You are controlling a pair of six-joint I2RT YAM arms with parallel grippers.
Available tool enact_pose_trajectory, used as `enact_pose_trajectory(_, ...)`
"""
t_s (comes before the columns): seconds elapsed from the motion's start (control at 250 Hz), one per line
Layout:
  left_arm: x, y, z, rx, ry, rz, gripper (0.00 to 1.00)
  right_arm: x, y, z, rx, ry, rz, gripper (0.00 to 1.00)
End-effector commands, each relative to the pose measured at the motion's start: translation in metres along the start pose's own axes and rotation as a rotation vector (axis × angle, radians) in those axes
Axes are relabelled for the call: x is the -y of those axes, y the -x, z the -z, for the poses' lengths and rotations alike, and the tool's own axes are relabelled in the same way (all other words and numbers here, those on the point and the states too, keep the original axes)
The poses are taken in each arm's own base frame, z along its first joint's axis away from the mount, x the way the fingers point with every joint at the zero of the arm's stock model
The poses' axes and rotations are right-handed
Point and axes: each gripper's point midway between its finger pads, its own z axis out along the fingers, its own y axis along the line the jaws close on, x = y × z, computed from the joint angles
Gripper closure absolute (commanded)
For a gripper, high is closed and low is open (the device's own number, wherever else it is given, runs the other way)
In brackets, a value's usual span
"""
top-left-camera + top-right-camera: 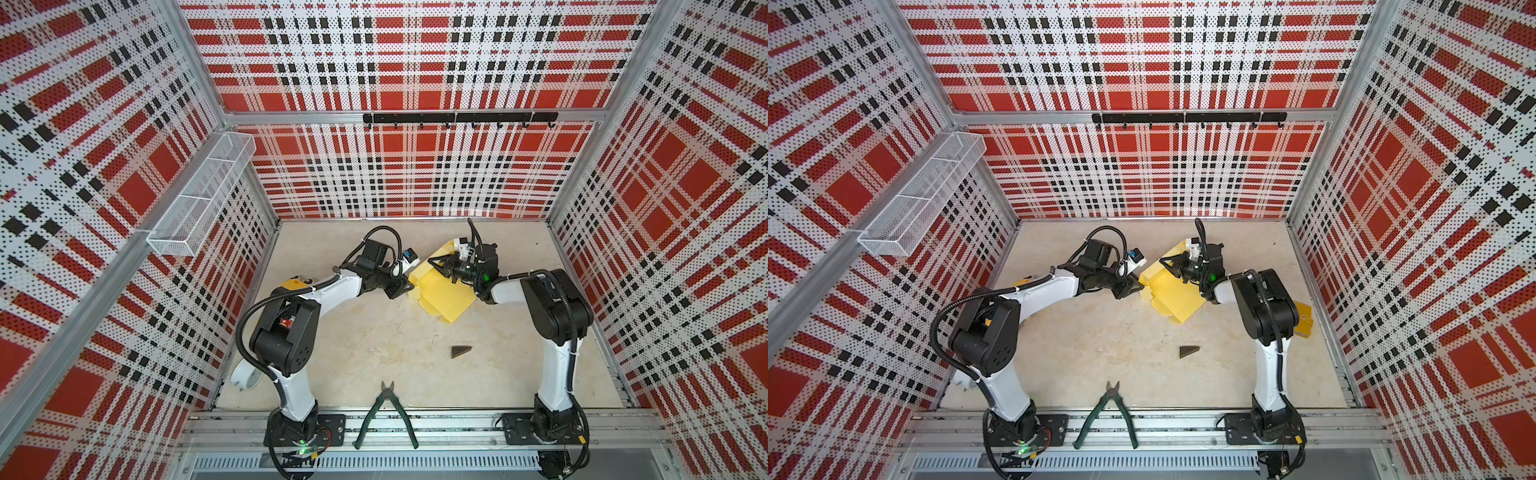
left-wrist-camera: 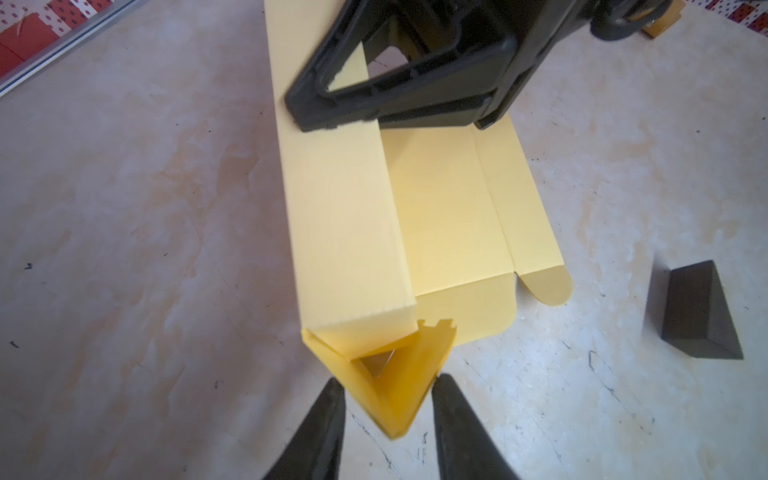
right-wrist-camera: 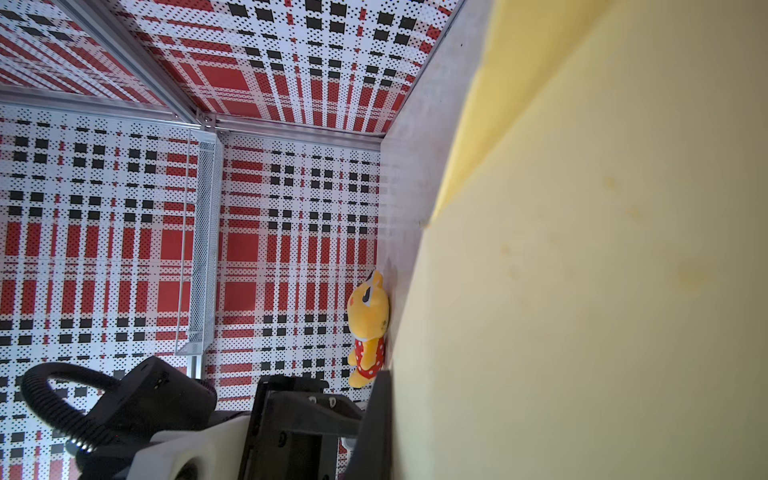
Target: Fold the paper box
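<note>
Mid-table: right gripper [image 1: 441, 266] clamps paper box [image 1: 440, 297] wall; left gripper [image 2: 388, 411] straddles corner (grip unclear).

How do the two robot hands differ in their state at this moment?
The left hand has its jaws apart, standing on either side of a folded end flap of the pale yellow cardboard box. The right hand is shut and presses on the box's raised side wall. Both work on the same box.

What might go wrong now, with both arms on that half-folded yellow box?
The left tool straddles a thin corner flap of the paper box; closing there may crease it. The right tool is shut on the folded wall; a pull may tear it or spring the fold open. The dark wedge lies nearby and may get bumped.
</note>
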Motion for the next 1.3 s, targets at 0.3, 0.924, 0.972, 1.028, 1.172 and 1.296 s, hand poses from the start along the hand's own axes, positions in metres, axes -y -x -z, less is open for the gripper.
enact_pose_trajectory(0.3,-0.001,0.030,-0.004,0.098,-0.001,-0.041,0.57,0.040,-0.010,-0.009,-0.043,-0.119,0.116,1.00)
enact_pose_trajectory(0.924,-0.001,0.033,-0.007,0.101,0.000,-0.017,0.61,0.015,-0.009,0.001,0.041,-0.033,0.021,1.00)
enact_pose_trajectory(0.972,-0.003,0.036,-0.005,0.116,0.001,-0.009,0.60,0.008,-0.007,0.001,0.039,-0.037,0.014,1.00)
enact_pose_trajectory(1.028,-0.005,0.037,-0.004,0.127,0.001,0.005,0.58,0.008,-0.008,-0.001,0.020,-0.072,0.007,1.00)
enact_pose_trajectory(1.172,-0.005,0.032,-0.009,0.117,-0.010,0.011,0.54,0.016,-0.007,-0.005,-0.020,-0.166,0.015,1.00)
enact_pose_trajectory(1.296,-0.005,0.027,-0.016,0.096,-0.010,-0.002,0.52,0.021,-0.006,-0.011,-0.047,-0.180,0.015,1.00)
